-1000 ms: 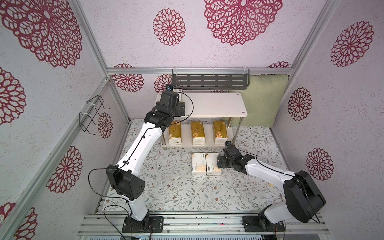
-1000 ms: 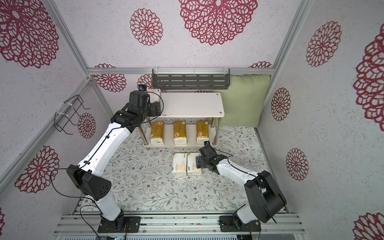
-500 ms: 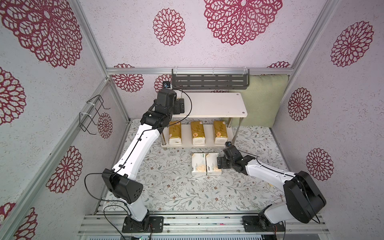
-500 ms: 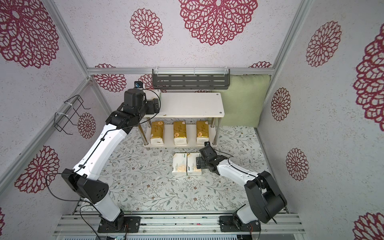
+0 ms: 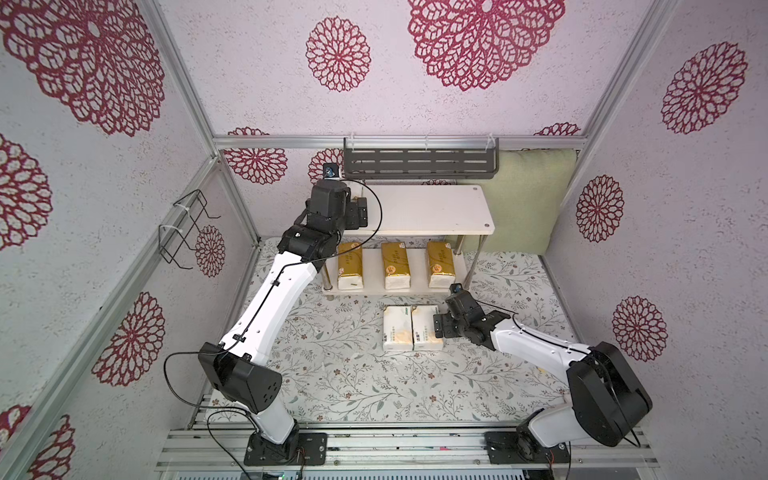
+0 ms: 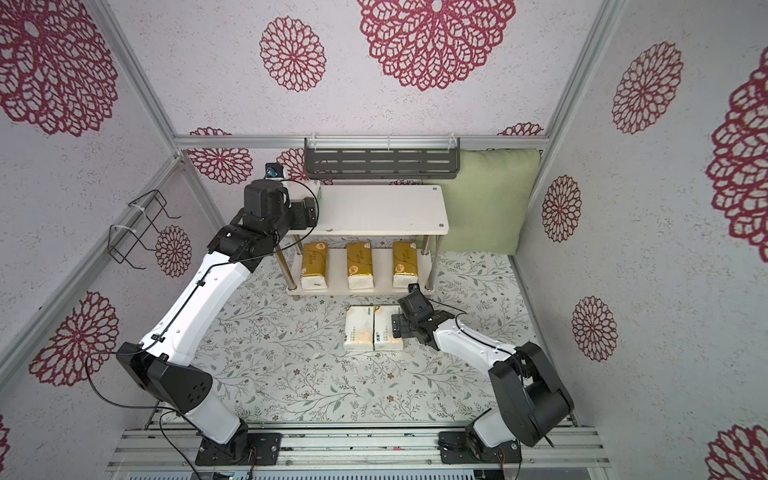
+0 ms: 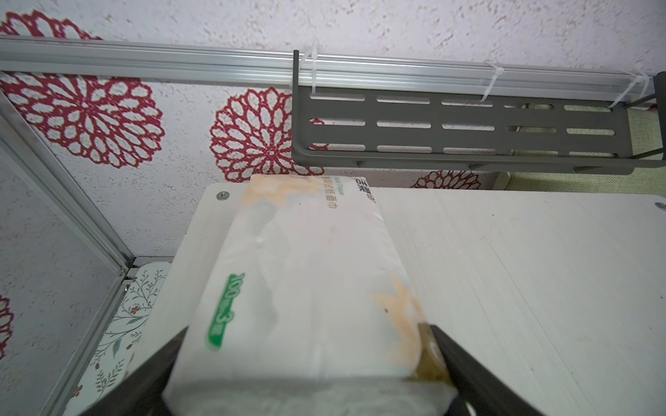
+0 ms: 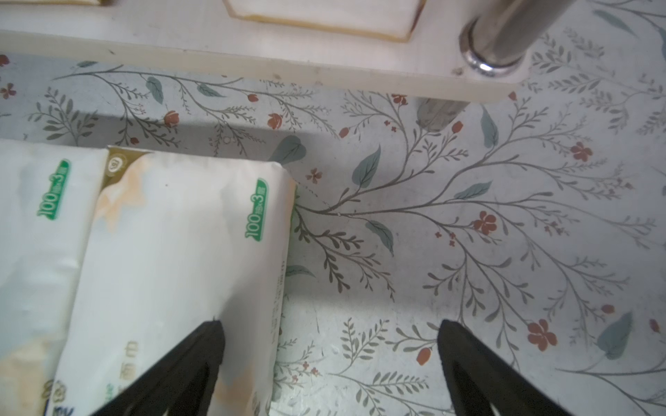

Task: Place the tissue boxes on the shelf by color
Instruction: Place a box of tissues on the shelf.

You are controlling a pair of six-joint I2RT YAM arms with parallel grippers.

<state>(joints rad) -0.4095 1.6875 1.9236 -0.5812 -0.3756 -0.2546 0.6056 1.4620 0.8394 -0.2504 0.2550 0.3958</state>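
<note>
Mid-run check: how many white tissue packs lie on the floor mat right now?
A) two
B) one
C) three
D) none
A: one white pack and a second white pack lie side by side on the mat, while the third white pack is on the shelf's top board.

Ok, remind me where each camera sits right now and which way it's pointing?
Top views: high behind the robot, looking down toward the back wall; left arm and right arm whole.
Left wrist: behind the left gripper over the shelf top, facing the grey wall rack; gripper shows, open around a white tissue pack.
Right wrist: behind the open right gripper, looking down at the floral mat; gripper shows.
Shared: wall rack in left wrist and both top views.
</note>
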